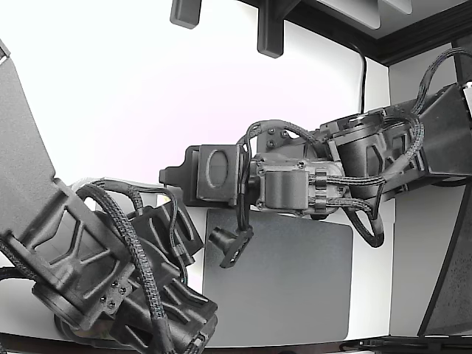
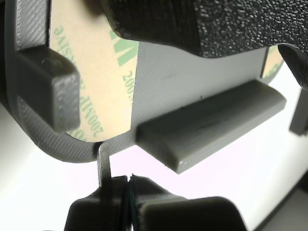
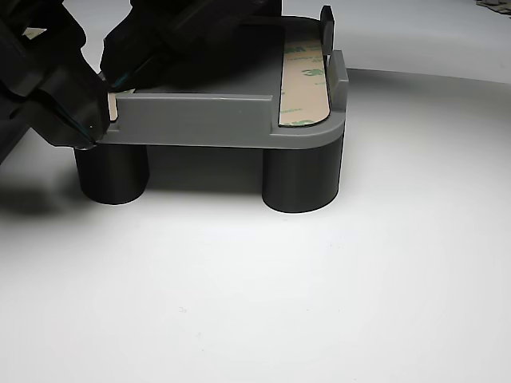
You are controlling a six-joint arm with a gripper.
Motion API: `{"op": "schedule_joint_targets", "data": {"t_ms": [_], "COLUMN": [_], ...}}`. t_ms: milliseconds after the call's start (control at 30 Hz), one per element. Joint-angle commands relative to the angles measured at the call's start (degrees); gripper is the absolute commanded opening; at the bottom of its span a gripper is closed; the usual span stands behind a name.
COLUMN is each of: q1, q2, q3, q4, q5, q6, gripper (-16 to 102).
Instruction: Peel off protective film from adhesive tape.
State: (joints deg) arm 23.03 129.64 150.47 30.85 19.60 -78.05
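Gripper (image 2: 129, 179) pinched on thin film tab (image 2: 103, 161), fingertips (image 2: 159, 192) pressed together with only the sliver of film between them. Tab sticking out past the rounded corner of grey printed part (image 2: 192, 79) in the wrist view, rising straight from the fingertips to the part's edge. Tan tape liner (image 2: 89, 62) with green lettering lying flat on the part beside a raised square block (image 2: 48, 89); long raised bar (image 2: 211, 122) further along the same face. Second patch of the same liner (image 2: 272, 60) just visible at the far corner, partly behind a dark textured body (image 2: 202, 24) crossing above the part.

Other view: same part (image 3: 200, 120) standing on two dark cylindrical legs (image 3: 302, 179) on a white table (image 3: 319, 303), one tape strip (image 3: 305, 84) with its liner on along the end at that view's right, gripper (image 3: 108, 100) closed at the opposite end on a small pale piece of film (image 3: 112, 104).

Exterior view: two dark arms (image 1: 310, 173) over the white table (image 1: 110, 88) and a dark mat (image 1: 295, 280); part and tape hidden behind them, gripper not distinguishable there.
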Motion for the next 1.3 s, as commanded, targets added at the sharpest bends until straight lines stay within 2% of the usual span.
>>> {"op": "schedule_joint_targets", "data": {"t_ms": [0, 1267], "q1": [-0.4, 0.3], "q2": [1.5, 1.2], "q3": [-1.2, -1.8], "q4": [-0.2, -0.5], "q5": [0.1, 0.4], "q6": [0.2, 1.1], "gripper": [-11, -11]}}
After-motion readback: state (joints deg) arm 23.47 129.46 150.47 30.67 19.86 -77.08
